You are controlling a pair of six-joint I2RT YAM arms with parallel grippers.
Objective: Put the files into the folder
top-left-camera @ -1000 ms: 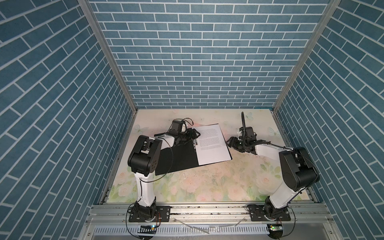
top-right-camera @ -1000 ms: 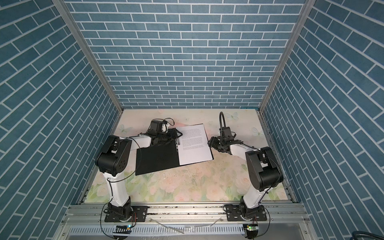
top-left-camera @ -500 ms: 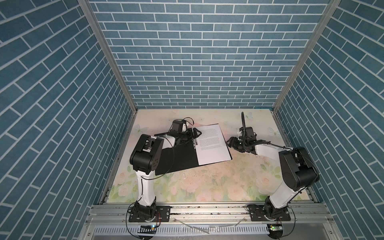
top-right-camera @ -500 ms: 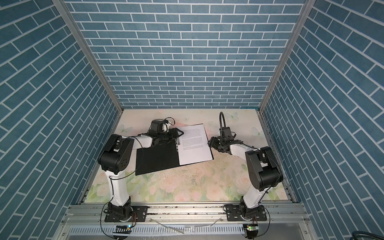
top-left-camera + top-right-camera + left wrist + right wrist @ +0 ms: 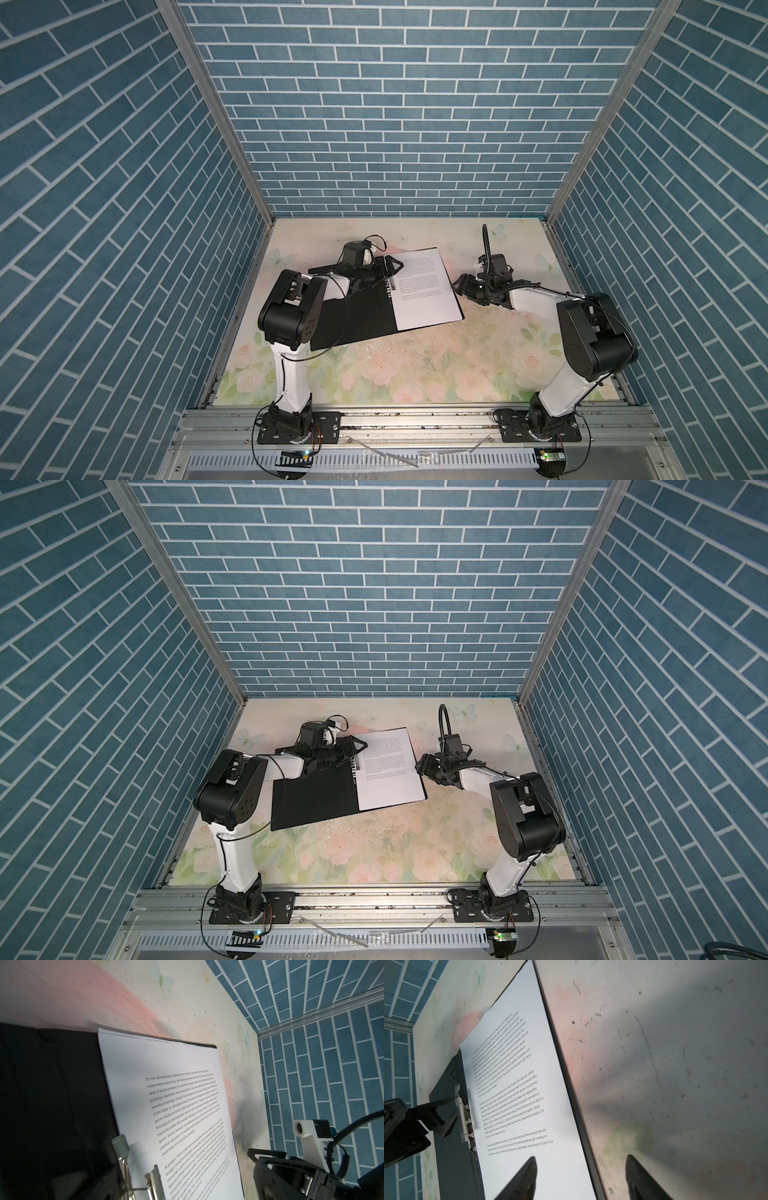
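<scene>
Item: files [image 5: 424,291], flat in the open folder's [image 5: 353,320] right half, long edge at the spine clip [image 5: 124,1159]; left fingers [image 5: 444,1126] wide, empty, at that clip; right fingers [image 5: 527,1176] half-open, empty, straddling the outer edge.

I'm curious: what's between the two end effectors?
The files, lying in the open folder; both top views show it.

Left gripper [image 5: 390,269] held low, jaws wide apart, pointing rightward. Right gripper [image 5: 458,285] low opposite it, jaws apart and gripping nothing, pointing leftward.
</scene>
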